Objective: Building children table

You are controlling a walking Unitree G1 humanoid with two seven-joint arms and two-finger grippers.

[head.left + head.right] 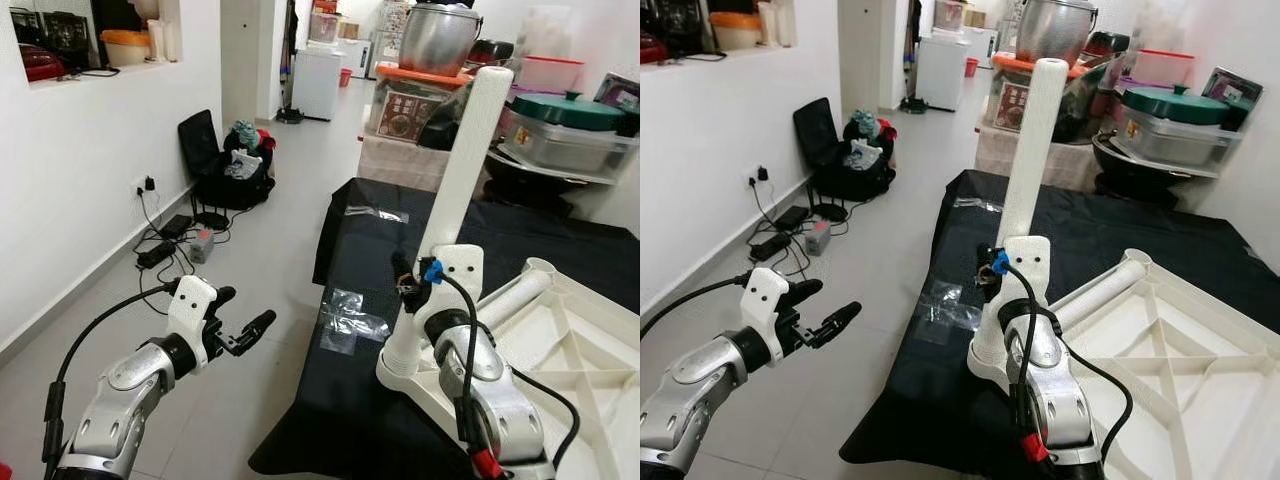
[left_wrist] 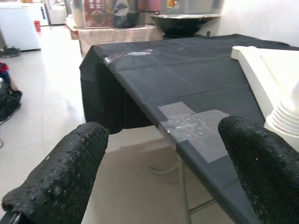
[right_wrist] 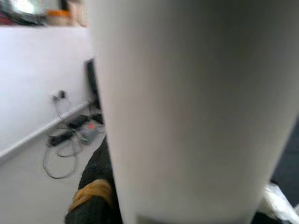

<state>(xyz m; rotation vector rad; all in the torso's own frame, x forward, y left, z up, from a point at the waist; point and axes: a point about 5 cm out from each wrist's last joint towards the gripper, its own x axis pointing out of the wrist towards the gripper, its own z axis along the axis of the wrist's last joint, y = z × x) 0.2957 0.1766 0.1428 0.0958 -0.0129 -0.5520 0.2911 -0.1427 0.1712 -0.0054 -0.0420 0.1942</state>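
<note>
- Left eye view: the upturned white tabletop [image 1: 590, 350] lies on the black-covered work table [image 1: 560, 250], one corner near that table's edge — a sideways push could slide it off.
- The white leg [image 1: 455, 200] stands upright in the tabletop's corner socket; the right gripper [image 1: 415, 285] clasps its lower part — a tilt could cross-thread it.
- The left gripper [image 1: 245, 335] hovers over the floor, fingers spread, holding nothing.

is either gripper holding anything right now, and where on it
The right gripper holds the upright white table leg low on its shaft, just above its base. The left gripper is open, holding nothing.
</note>
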